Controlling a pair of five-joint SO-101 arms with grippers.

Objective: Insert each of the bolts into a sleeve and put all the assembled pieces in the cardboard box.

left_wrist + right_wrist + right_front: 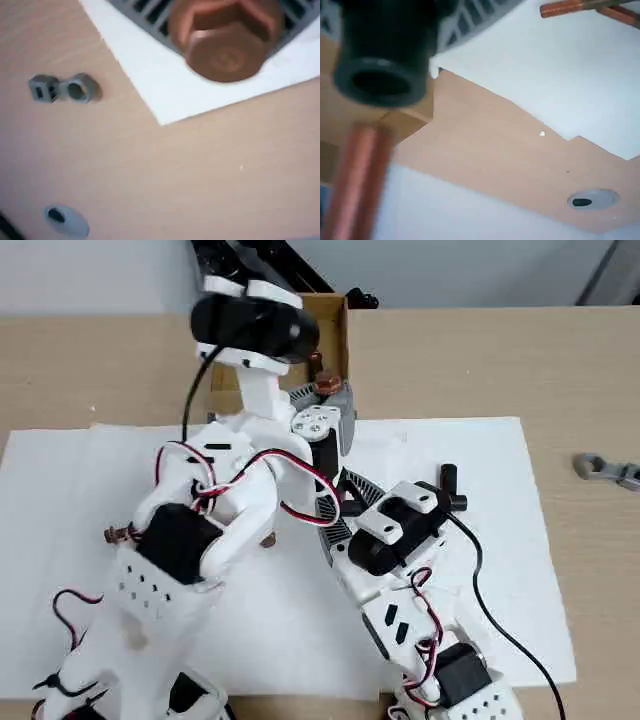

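Observation:
My left gripper [325, 402] hangs just in front of the cardboard box [335, 325], shut on a copper bolt [327, 383]. The bolt's hex head [225, 40] sits against the grey ribbed finger [145, 10]. Nearer the middle of the white sheet [450, 570], my right gripper [338, 498] is shut on a black sleeve [382, 55] whose open bore faces the camera. A copper bolt shaft [357, 185] stands close beside that sleeve, not inside it. The upper arm hides much of the box.
A loose black sleeve [448, 485] lies on the sheet to the right of the grippers. Spare bolts lie at the left [120, 533] and centre [268, 538]. A grey metal part [605, 468] rests on the bare table at far right.

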